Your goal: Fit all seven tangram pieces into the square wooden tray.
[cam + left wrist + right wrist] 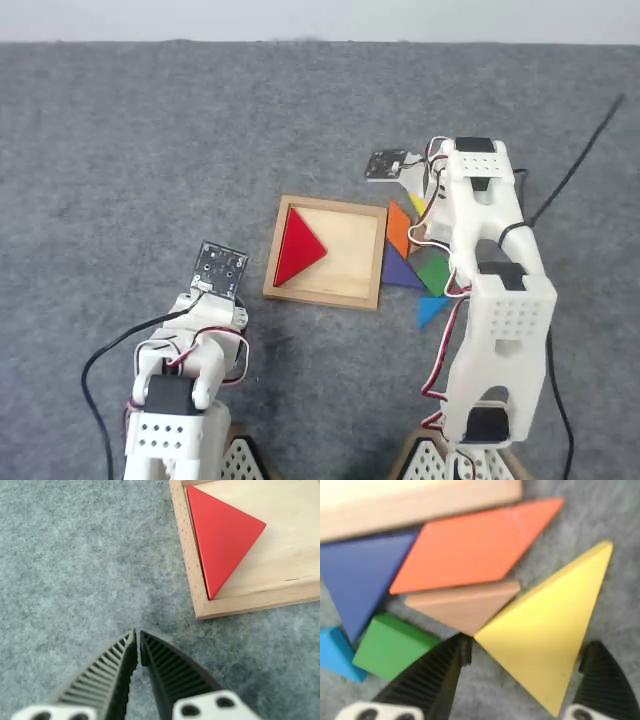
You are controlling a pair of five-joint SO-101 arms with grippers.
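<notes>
Pointing right: red triangle (296, 247) apex | long edge (hypotenuse) along tray (322, 297) wall

A coarse grey felt-like mat (150, 130) covers the whole tabletop under soft, even light. A plain pale white strip (320, 18) runs along its far edge.

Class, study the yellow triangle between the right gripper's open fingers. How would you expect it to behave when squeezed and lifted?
The yellow triangle looks like a thick, crisp-edged solid block, so probably stiff. Its sides slant inside the open right gripper, so it may twist or slip out when squeezed. Lying flat on the fuzzy grey mat, it should not roll.
</notes>
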